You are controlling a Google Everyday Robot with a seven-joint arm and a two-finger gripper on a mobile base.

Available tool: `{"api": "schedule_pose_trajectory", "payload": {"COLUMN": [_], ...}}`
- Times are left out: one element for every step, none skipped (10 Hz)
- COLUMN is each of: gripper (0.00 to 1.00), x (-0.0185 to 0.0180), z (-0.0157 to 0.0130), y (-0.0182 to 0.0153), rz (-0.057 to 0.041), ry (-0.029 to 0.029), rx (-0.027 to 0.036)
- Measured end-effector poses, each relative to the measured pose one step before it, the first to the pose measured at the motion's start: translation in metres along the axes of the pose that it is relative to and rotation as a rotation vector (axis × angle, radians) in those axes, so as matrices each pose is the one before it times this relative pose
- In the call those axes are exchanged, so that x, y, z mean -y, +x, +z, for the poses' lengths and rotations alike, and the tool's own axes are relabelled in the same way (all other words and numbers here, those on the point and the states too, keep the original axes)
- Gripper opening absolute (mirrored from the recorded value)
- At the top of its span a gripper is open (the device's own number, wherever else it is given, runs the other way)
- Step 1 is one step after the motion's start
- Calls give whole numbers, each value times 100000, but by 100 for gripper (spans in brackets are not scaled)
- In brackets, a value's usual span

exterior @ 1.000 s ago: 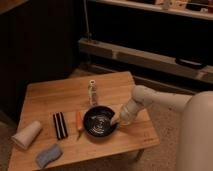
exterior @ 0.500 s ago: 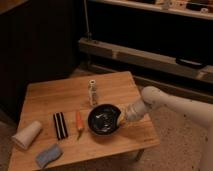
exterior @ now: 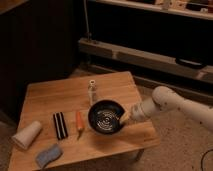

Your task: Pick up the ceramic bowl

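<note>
The ceramic bowl (exterior: 105,118) is round, glossy black with light rings inside. It is tilted toward the camera and raised slightly over the right half of the wooden table (exterior: 50,97). My gripper (exterior: 124,117) comes in from the right on a white arm (exterior: 172,106) and is shut on the bowl's right rim.
A small bottle (exterior: 92,91) stands just behind the bowl. An orange carrot (exterior: 79,124) and a black striped block (exterior: 60,125) lie left of it. A white cup (exterior: 27,134) lies on its side at the front left, next to a blue sponge (exterior: 48,155). A dark shelf unit (exterior: 150,35) stands behind.
The bowl has moved a little right and up with the gripper and now tilts toward the camera. The arm has mainly moved up.
</note>
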Motion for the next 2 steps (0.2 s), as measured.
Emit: {"api": "schedule_pose_trajectory", "payload": {"gripper": [0,0], "x": [101,-20], "z": [9,-56], "y": [33,-14], "rz": [181,-11], "ry": [43,-46], "rx": [-40,126]}}
